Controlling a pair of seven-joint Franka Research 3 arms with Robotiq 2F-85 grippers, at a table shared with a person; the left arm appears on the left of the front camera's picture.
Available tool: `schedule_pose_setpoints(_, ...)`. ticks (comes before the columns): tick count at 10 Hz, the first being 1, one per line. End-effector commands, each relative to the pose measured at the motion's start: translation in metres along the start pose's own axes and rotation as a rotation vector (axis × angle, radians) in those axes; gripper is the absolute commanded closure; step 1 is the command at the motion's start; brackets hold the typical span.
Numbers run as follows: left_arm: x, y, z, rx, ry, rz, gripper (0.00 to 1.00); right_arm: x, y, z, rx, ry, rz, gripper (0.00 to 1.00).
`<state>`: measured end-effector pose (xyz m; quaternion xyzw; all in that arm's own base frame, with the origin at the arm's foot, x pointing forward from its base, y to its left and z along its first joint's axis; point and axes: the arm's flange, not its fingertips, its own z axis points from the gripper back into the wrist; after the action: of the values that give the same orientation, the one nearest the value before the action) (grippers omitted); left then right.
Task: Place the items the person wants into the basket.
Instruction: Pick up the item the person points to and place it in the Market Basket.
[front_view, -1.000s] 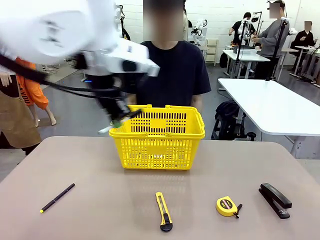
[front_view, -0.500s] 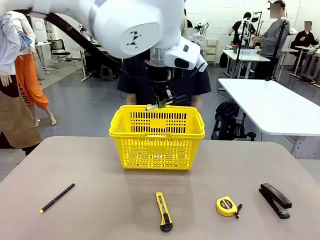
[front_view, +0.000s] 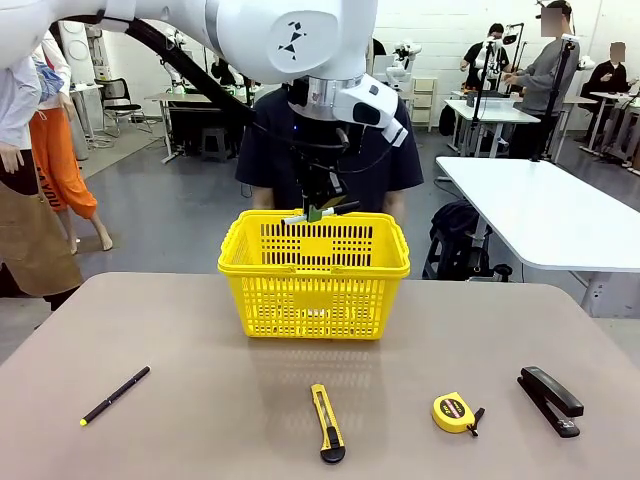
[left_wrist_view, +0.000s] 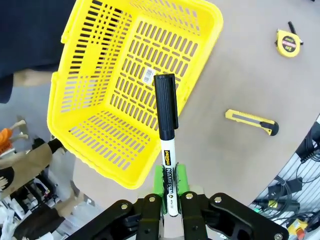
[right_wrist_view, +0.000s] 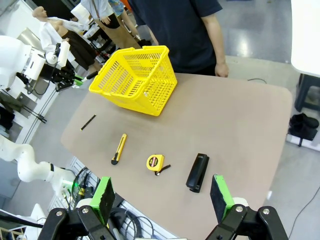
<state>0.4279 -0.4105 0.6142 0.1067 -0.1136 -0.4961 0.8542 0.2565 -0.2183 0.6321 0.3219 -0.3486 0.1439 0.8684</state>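
My left gripper (front_view: 318, 212) hangs just above the back rim of the yellow basket (front_view: 315, 300), shut on a white marker with a black cap (front_view: 305, 215). In the left wrist view the marker (left_wrist_view: 166, 135) sticks out from between the green pads, and the basket (left_wrist_view: 90, 85) lies open below it. The utility knife (front_view: 327, 423) and the round tape measure (front_view: 455, 412) lie on the near part of the table. The person (front_view: 335, 150) stands behind the basket. My right gripper (right_wrist_view: 162, 197) is open, high above the table, with nothing in it.
A black stapler (front_view: 550, 399) lies at the near right and a thin black pen (front_view: 115, 394) at the near left. The right wrist view has the basket (right_wrist_view: 150, 92), knife (right_wrist_view: 118, 149), tape measure (right_wrist_view: 155, 162) and stapler (right_wrist_view: 197, 172) spread over the brown table.
My left arm has swung right with the marker, from beside the basket's left rim to over its back middle. The things on the table have not moved.
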Motion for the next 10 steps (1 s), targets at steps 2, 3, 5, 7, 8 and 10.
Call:
schedule_pose_setpoints(2,-0.001,0.001,-0.006,0.012,0.008,-0.004,0.89,0.0,-0.001,-0.001,0.021,-0.013,0.012,0.0)
schedule_pose_setpoints(3,-0.001,0.001,-0.006,0.012,0.008,-0.004,0.89,0.0,-0.001,-0.001,0.021,-0.013,0.012,0.0)
schedule_pose_setpoints(5,-0.001,0.001,-0.006,0.012,0.008,-0.004,0.89,0.0,-0.001,-0.001,0.021,-0.013,0.012,0.0)
schedule_pose_setpoints(7,-0.001,0.001,-0.006,0.012,0.008,-0.004,0.89,0.0,-0.001,-0.001,0.021,-0.013,0.012,0.0)
schedule_pose_setpoints(8,0.001,0.002,-0.005,-0.004,0.008,0.003,0.89,0.0,-0.001,-0.001,0.021,-0.013,0.012,0.0)
schedule_pose_setpoints(10,0.016,0.039,-0.034,-0.123,-0.032,-0.103,0.89,0.0,-0.001,-0.001,0.021,-0.013,0.012,0.0)
